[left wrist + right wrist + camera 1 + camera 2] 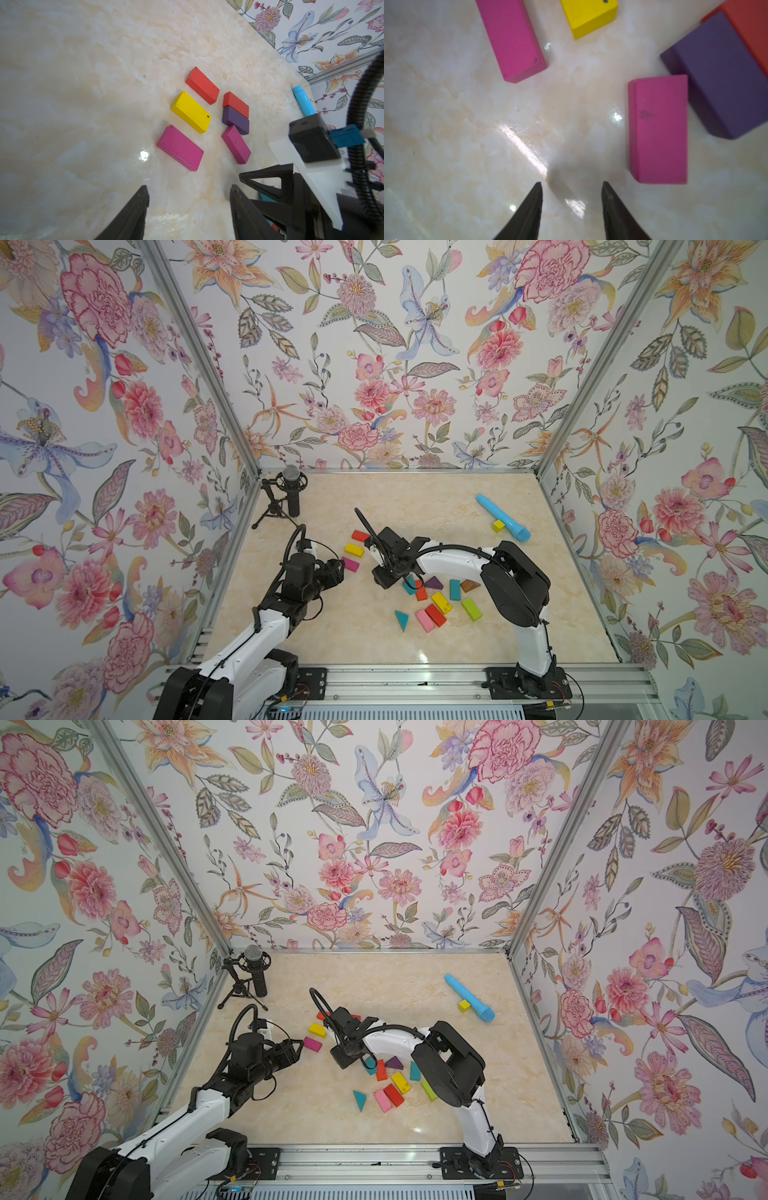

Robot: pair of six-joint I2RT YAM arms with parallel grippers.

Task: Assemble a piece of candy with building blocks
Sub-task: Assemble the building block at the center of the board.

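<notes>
Two tools point(189, 191) point(572, 184), partly open, empty.

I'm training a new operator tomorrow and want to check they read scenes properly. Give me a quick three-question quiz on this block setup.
1. True or false: the right tool is gripping something.
2. What colour is the small block lying beside the blue tube? A yellow, B green, C purple.
3. In the left wrist view, how many bricks lie in the two rows ahead of the left tool?

Key: 1 false; 2 A; 3 six.
</notes>
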